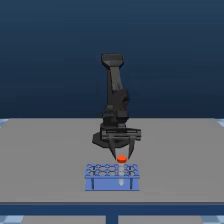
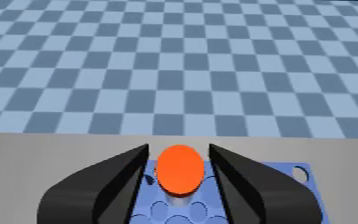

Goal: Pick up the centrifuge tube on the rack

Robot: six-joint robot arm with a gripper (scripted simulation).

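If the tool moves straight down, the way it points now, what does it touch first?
Probably the rack: the tool points down with a finger on each side of the centrifuge tube, whose orange cap sits between them. Whether the fingers already touch the cap is unclear.

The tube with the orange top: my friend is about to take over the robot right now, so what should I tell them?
Gripper: open, fingers either side of the tube's orange cap, not seen pressing on it.
Tube: upright in the blue rack, towards the exterior view's right side of it.
Rack: on the grey table, in front of the arm.
Done: gripper lined up around the cap.
Left: shut on the tube, then lift it straight up out of the rack.
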